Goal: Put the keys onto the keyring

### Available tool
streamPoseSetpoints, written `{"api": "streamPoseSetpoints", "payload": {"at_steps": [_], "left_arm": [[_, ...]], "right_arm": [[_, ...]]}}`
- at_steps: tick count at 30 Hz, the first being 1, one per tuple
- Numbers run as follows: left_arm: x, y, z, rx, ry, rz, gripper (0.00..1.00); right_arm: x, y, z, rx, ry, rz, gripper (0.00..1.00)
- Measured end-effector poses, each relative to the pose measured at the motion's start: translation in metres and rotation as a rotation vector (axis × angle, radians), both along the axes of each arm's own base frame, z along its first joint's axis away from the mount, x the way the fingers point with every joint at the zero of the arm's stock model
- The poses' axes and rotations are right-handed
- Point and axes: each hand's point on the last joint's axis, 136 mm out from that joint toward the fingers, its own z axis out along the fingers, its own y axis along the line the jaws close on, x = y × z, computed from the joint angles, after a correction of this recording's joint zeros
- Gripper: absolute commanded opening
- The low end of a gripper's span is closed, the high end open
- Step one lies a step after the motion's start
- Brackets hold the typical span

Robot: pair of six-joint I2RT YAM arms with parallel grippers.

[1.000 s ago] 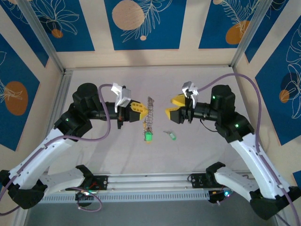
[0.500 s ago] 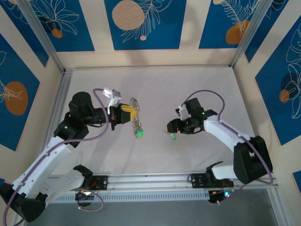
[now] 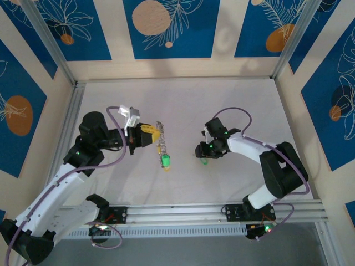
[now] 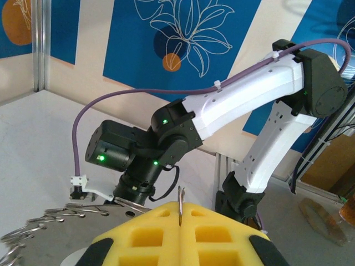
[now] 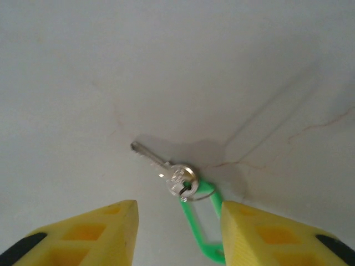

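Our left gripper (image 4: 180, 213) clamps the keyring (image 3: 161, 143), a green tag (image 3: 165, 162) hanging from it. Right of the keyring, our right gripper (image 5: 177, 209) stands with jaws apart astride a green-tagged key (image 5: 169, 172) on the table (image 5: 166, 66).

I'm counting two tools, left tool (image 3: 157, 134) and right tool (image 5: 178, 208), one keyring (image 3: 161, 142), and two green-headed keys: the hanging key (image 3: 165, 162) and the lying key (image 5: 166, 169).

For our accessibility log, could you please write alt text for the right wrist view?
A small silver metal key with a green plastic tag lies on the white table, the tag between the right gripper's open yellow fingers.
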Motion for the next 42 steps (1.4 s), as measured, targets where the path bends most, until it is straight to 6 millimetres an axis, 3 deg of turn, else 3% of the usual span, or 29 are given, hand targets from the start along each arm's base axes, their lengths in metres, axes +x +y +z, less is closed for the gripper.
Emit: {"api": "streamPoseSetpoints", "payload": {"at_steps": [6,9,16,20,25,37,42], "left_arm": [[0.001,0.005,0.002,-0.004,-0.006,0.01,0.0],[0.0,0.008,0.005,-0.009,-0.015,0.015,0.0],[-0.001,0.009,0.005,-0.011,-0.017,0.011,0.0],[-0.002,0.009,0.005,-0.011,-0.016,0.006,0.0],[-0.002,0.01,0.006,-0.013,-0.02,0.008,0.0],[-0.003,0.012,0.001,0.001,-0.001,0.008,0.0],[-0.003,0.013,-0.003,0.015,0.001,0.01,0.0]], "right_arm": [[0.008,0.005,-0.004,-0.03,-0.005,0.0,0.35],[0.01,0.008,-0.006,-0.044,-0.01,0.01,0.28],[0.008,0.008,-0.008,-0.079,-0.015,0.021,0.27],[0.004,0.006,-0.009,-0.098,-0.009,0.027,0.32],[0.001,0.005,-0.01,-0.118,-0.009,0.038,0.3],[0.002,0.002,-0.011,-0.14,-0.021,0.053,0.0],[0.001,0.006,0.001,-0.125,-0.081,0.104,0.0]]}}
